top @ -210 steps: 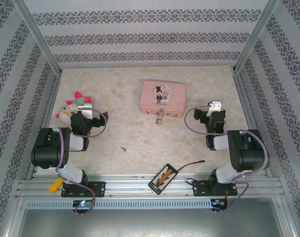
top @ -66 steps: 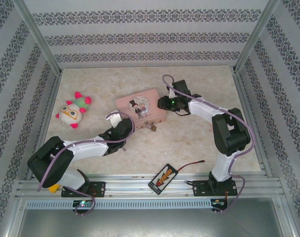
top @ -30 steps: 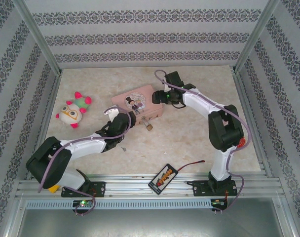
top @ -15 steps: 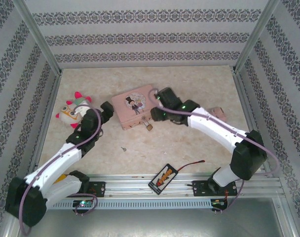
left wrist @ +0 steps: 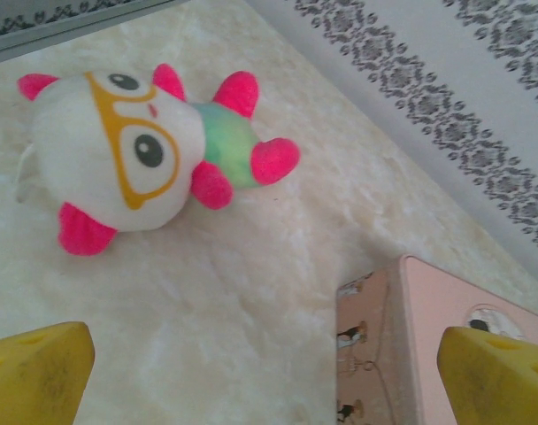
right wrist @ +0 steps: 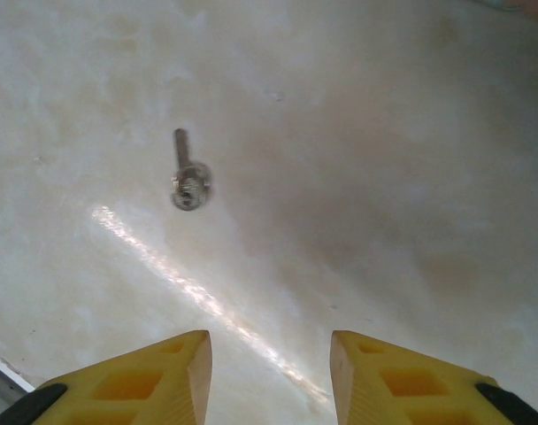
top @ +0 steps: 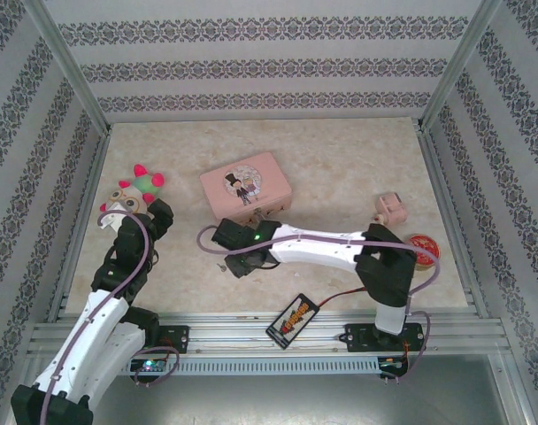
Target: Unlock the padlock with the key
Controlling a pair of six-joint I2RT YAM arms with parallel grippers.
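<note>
Key (right wrist: 188, 174) lies flat on the marbled table (top: 340, 168), with bare surface all round it. The right gripper (right wrist: 269, 381) hangs above the table, and the key lies ahead of its yellow fingertips (right wrist: 132, 381), a little to one side. The jaws are parted and empty. Bare table lies between the fingertips and the key.

From the overhead camera, the right arm (top: 322, 246) stretches from its base across the table toward the left. Its wrist ends just in front of the pink tin (top: 247, 183). The tin sits lid up and turned at an angle. The padlock (top: 270, 212) shows as a small speck at the tin's near edge, close beside the arm. It is too small to tell the state of its shackle.

The left gripper (left wrist: 269, 372) is spread wide and holds nothing. It is raised over the left side of the table, near the plush toy (left wrist: 136, 159), which lies on the table ahead of it. In the left wrist view a corner of the tin shows beside one fingertip.

Other items noted:
- A small pink box (top: 391, 208) and a red round disc (top: 419, 243) lie on the right side of the table, well apart from the key.
- A black packet (top: 293, 319) lies at the near edge between the arm bases, with a thin red wire (top: 344, 295) beside it.
</note>
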